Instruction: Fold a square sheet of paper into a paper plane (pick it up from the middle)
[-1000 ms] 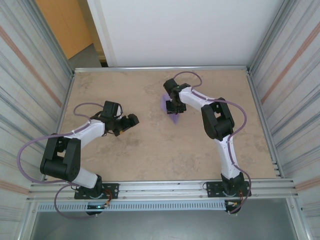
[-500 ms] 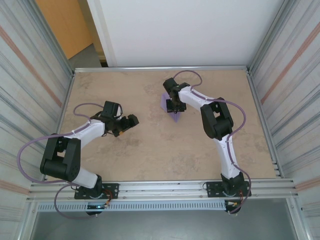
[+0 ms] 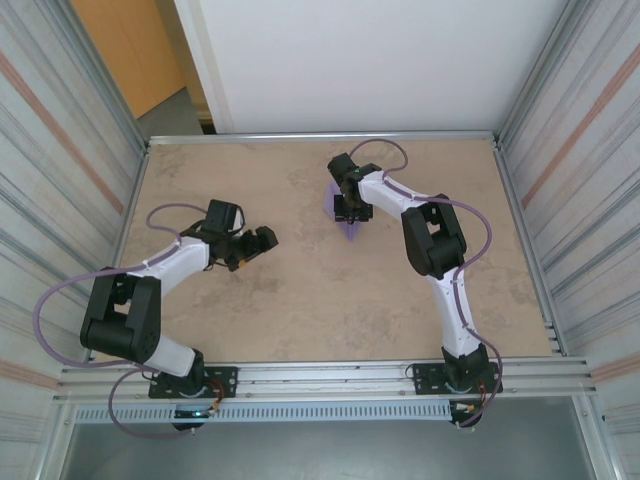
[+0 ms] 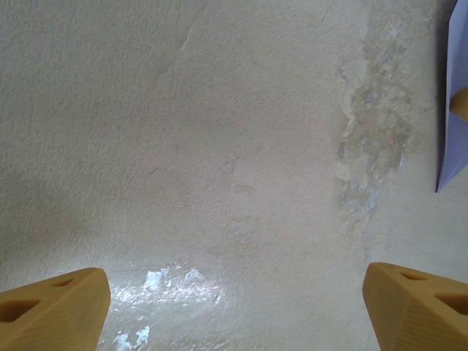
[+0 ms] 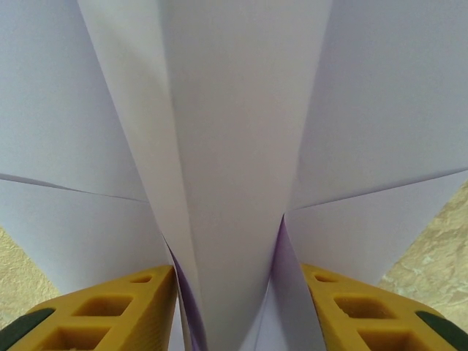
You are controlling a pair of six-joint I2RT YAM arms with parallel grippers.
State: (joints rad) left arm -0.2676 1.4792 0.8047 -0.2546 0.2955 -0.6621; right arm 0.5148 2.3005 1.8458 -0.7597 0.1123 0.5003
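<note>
The square sheet of paper lies folded as a pale lilac paper plane (image 3: pixel 349 232) on the table's far middle, its tip pointing toward the near side. My right gripper (image 3: pixel 347 208) points down onto it. In the right wrist view the plane's raised centre ridge (image 5: pixel 234 110) stands between the yellow fingers (image 5: pixel 110 311), which touch its folded walls on both sides; my right gripper (image 5: pixel 234 307) is part open around the ridge. My left gripper (image 3: pixel 252 245) rests to the left of the plane, open over bare table (image 4: pixel 234 314). The plane's edge (image 4: pixel 452 110) shows at that view's right border.
The beige tabletop (image 3: pixel 300 300) has metal rails along its edges and ribbed metal walls (image 3: pixel 60 150) left and right. A worn, flaky patch (image 4: pixel 373 131) marks the surface between the left gripper and the plane.
The right gripper has slid a little toward the far side along the plane, and its jaws have eased slightly. The left arm and the plane's tip have stayed put.
</note>
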